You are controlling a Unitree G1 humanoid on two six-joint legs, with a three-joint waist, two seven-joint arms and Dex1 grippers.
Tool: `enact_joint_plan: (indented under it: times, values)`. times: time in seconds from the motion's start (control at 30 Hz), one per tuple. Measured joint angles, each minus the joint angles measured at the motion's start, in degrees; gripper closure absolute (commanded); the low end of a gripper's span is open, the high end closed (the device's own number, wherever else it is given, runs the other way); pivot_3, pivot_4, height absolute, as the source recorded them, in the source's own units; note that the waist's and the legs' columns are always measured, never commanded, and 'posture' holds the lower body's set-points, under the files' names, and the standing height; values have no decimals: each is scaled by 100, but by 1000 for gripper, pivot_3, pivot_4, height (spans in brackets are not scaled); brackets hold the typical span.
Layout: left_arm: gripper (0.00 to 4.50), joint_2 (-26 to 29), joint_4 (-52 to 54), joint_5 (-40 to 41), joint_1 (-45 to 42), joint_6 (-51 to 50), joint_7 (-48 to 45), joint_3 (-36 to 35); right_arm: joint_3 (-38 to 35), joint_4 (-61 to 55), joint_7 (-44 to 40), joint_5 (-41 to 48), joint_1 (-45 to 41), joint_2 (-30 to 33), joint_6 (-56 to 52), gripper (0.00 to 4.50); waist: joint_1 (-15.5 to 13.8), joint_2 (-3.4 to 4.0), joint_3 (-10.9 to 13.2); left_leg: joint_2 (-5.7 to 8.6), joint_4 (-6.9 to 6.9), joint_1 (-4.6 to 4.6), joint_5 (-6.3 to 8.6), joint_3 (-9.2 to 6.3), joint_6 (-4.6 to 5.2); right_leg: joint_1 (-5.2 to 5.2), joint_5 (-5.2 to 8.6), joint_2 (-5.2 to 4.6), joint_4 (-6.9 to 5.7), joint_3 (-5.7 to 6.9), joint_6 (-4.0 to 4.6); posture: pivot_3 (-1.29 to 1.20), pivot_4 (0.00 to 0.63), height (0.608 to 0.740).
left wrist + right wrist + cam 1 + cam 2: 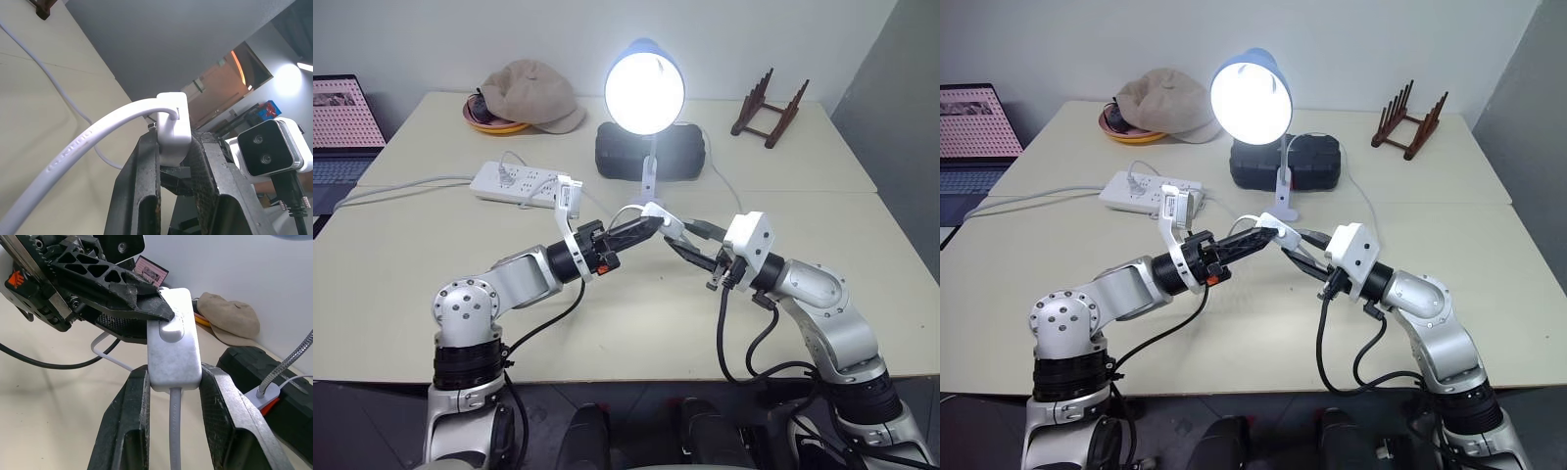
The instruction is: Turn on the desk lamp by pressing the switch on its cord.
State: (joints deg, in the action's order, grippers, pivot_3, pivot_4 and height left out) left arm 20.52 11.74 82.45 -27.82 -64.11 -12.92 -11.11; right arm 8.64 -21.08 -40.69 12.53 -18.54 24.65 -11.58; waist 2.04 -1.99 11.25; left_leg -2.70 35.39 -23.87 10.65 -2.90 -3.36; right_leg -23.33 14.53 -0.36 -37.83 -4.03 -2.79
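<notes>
Glowing brightly, the desk lamp stands at the back of the pale worktop, its blue shade turned toward the robot and its white clip base in front of a black box; the switch is held up off the worktop between the two hands, near the middle and just in front of the lamp; the right hand is clamped on the switch's lower body, one finger on each side, with the cord running down between them; the left hand reaches in from the other side, narrowed onto the switch's far end, one fingertip lying on the rocker button; a white power strip lies to the left of the lamp; a beige cap rests at the back left; a wooden rack stands at the back right.
</notes>
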Motion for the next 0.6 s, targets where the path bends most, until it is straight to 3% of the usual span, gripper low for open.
enact_joint_plan:
  times: [0.23,0.37,0.47,0.53,0.6]
  values:
    - [1649,719,376,46,489,-147,-195,-67,0,219,-4,9,-56,-55,-13,3437,23,1,1,-2,-29,3,0,3,0,-14,4,1,5,-2,7,0,150,740]
    - [961,1730,734,-159,729,-187,-729,-285,-8,730,-37,-56,-221,-7,-14,3437,32,0,3,-4,-34,0,0,5,0,-21,7,2,7,-2,13,0,150,740]
    - [371,2668,1164,-984,814,105,-1408,-283,151,1325,-76,-348,-378,166,-54,3437,27,-4,5,-1,-39,0,0,11,-1,-23,9,-4,14,-3,16,0,150,740]
    - [59,2974,1293,-1402,817,360,-1748,-289,200,1688,-152,-464,-398,199,-116,3437,-3,-3,5,2,-41,-2,0,17,-1,-24,9,-9,21,-4,15,0,150,740]
    - [23,3314,1382,-1993,848,747,-2202,-166,308,1969,-288,-473,-504,206,-284,3437,-5,-3,6,1,-43,-7,1,23,-2,-30,9,-9,23,-6,15,0,150,740]
